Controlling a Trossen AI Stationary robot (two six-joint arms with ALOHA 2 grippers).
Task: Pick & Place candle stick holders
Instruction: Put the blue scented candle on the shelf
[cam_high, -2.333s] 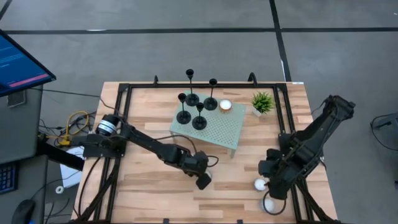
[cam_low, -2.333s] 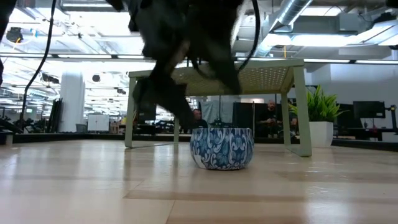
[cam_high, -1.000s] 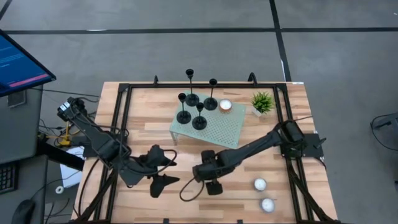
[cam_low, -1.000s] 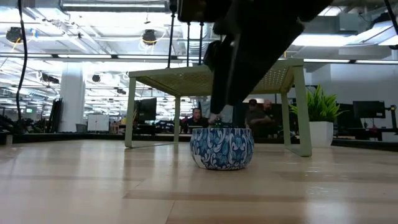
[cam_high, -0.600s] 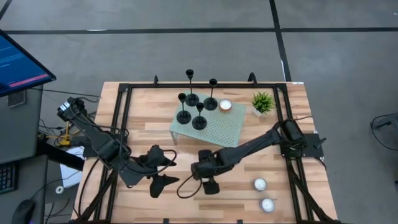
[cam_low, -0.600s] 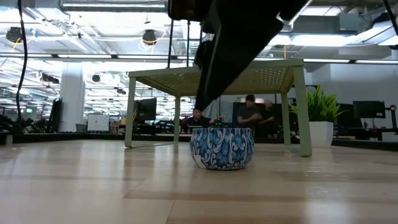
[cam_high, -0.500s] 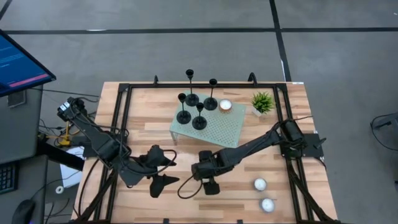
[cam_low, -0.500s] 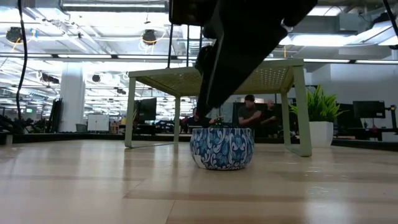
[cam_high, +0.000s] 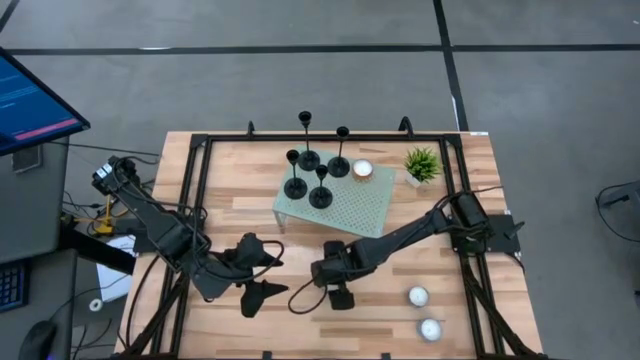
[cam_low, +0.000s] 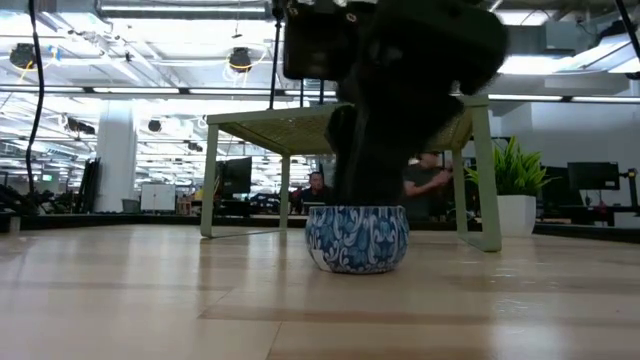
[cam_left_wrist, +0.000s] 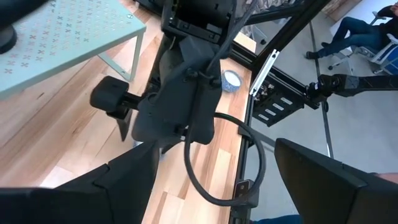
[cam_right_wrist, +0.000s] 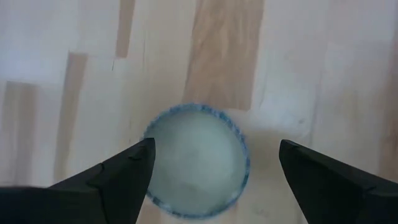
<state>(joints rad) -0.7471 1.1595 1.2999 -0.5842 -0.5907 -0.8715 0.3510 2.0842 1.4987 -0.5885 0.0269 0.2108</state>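
Right wrist view: we see the right gripper (cam_right_wrist: 211, 171) spread open directly above the blue candle tin (cam_right_wrist: 196, 160), not touching. We spot the left gripper (cam_high: 262, 278) open too, left of the tin.

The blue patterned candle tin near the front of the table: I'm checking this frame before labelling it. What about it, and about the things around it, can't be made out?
- Blue patterned tin: in the high view the right pincer covers it.
- Tin's contents: blurred in the right wrist view; wick not discernible.
- Candle stick holders: not visible in the low view; they stand atop the green stand.
- Left pincer: open, off the tin, absent from the low view.
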